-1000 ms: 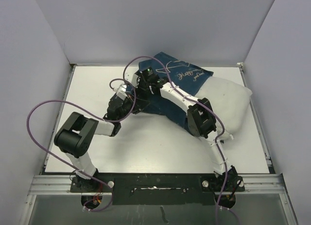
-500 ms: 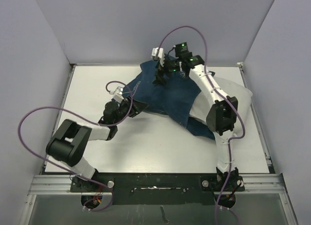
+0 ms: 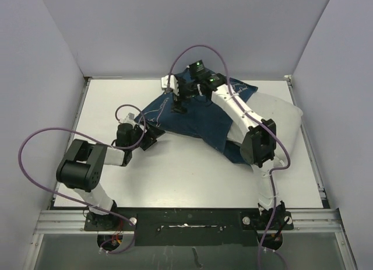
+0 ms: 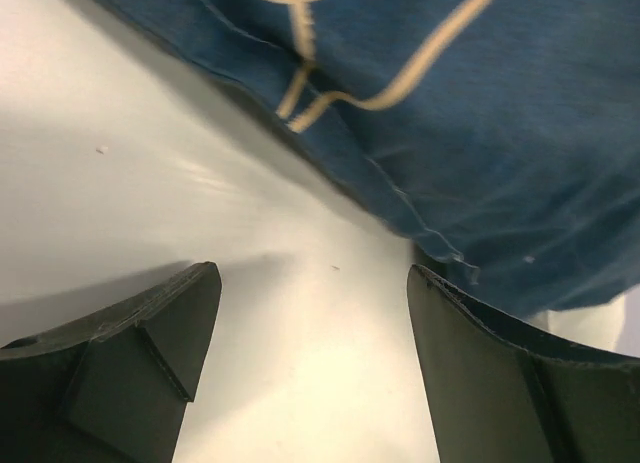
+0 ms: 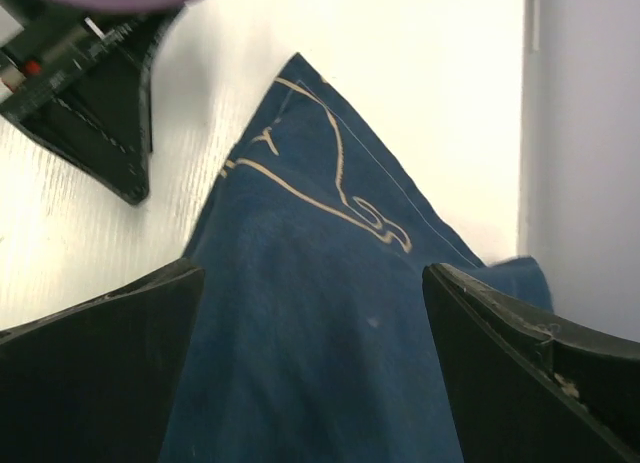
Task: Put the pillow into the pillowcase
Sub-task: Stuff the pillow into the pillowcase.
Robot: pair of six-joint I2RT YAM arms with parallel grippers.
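Here the pillowcase (image 3: 198,115) lies bunched over the left end of the pillow (image 3: 280,121), whose white bulk shows at the right of the surface (image 3: 192,176). To do this step well, we judge that each arm should pinch a single layer of the open hem and part the mouth, rather than drag the whole sack. The left jaws stand spread low over bare surface, just beside the cloth's near edge, holding nothing. The right jaws gape wide above the cloth, empty.
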